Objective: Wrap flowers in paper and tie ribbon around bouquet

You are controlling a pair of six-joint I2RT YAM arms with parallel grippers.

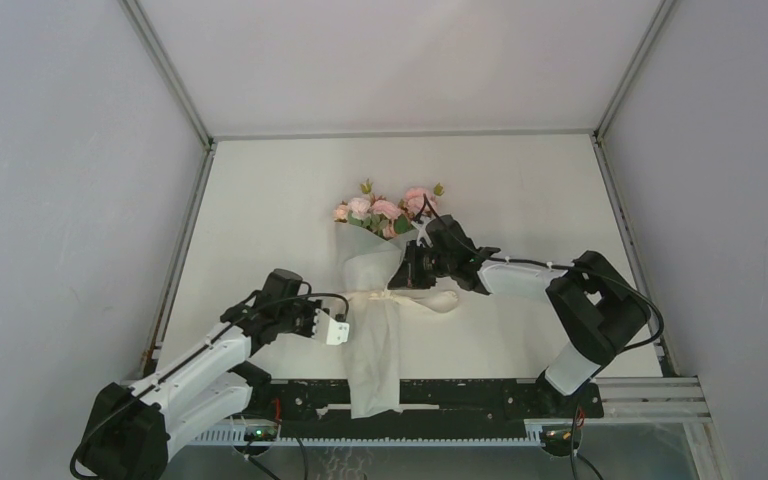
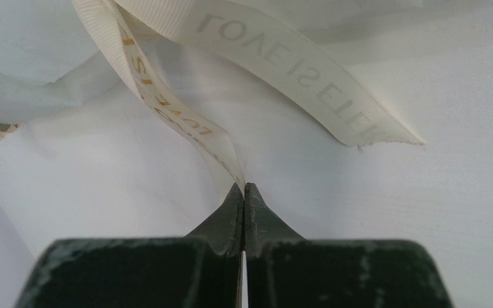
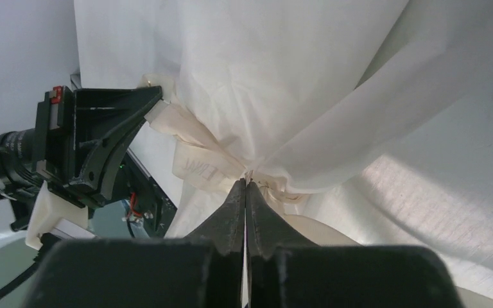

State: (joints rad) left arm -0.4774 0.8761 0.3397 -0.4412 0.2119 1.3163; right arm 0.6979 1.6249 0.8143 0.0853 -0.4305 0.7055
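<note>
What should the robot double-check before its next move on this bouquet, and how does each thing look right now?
1. Left gripper shut on a ribbon strand: ok.
2. Right gripper shut at the ribbon band; what it pinches: cannot tell.
3. Paper closed around the bunch: ok.
4. Flowers sticking out of the top: ok.
5. Ribbon circles the paper: ok; knotted: cannot tell.

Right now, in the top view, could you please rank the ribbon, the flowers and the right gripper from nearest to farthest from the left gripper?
1. The ribbon: pinched in the left gripper, running off to its right.
2. The right gripper: farther right and a little back.
3. The flowers: farthest, toward the back of the table.
</note>
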